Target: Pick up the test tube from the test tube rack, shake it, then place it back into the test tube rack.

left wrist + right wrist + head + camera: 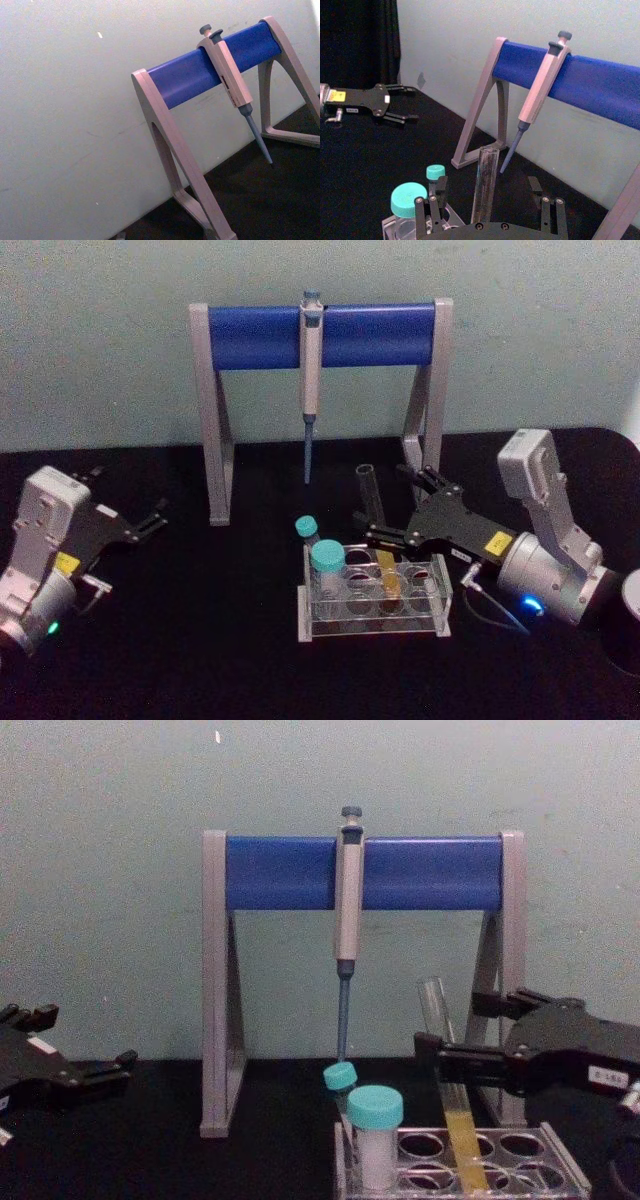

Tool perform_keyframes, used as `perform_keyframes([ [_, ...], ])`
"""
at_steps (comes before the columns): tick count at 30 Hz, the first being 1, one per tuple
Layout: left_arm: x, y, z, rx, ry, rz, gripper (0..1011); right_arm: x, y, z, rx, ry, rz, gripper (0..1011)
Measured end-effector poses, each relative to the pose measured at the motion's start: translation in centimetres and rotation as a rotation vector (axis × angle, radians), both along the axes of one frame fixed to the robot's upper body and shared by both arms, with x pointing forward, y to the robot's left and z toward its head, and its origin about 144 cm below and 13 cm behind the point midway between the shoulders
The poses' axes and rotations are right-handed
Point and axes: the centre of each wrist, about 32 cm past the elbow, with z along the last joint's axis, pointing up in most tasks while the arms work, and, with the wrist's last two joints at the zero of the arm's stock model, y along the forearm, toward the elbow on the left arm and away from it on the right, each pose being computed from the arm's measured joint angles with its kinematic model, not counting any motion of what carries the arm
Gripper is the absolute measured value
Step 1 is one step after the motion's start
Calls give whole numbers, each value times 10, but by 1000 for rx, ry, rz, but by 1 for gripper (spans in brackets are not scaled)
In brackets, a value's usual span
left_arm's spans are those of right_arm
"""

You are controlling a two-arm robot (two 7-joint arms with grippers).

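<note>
The test tube [374,505] stands tilted in the test tube rack [372,626], with yellow liquid [465,1150] in its lower part. My right gripper [388,502] is open around the tube's upper half, one finger on each side. In the right wrist view the tube [485,185] rises between the two fingers [439,197] with gaps on both sides. The chest view shows the right gripper [470,1032] above the rack [562,1162]. My left gripper [125,498] rests open at the far left of the table, away from the rack.
Behind the rack a grey-and-blue pipette stand [320,335] holds a hanging pipette [310,390]. A wide teal-capped tube [327,565] and a small teal-capped tube [306,531] sit in the rack's left end. The black table [200,640] spreads between the arms.
</note>
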Motion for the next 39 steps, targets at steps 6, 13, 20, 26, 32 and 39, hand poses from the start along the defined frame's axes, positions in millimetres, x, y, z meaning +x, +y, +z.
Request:
perform_keyframes([
  [6, 0, 0, 0, 0, 0, 0, 1001, 7, 3, 1, -12, 26, 1, 1000],
  [13, 0, 0, 0, 0, 0, 0, 1001, 14, 5, -1, -10, 47, 2, 1000],
  [20, 0, 0, 0, 0, 0, 0, 1001, 17, 6, -2, 1, 72, 11, 1000],
  [26, 0, 0, 0, 0, 0, 0, 1001, 19, 5, -3, 15, 96, 18, 1000],
  [32, 0, 0, 0, 0, 0, 0, 1001, 19, 5, -3, 20, 103, 20, 1000],
  [39, 0, 0, 0, 0, 0, 0, 1001, 18, 5, -3, 24, 109, 19, 1000],
])
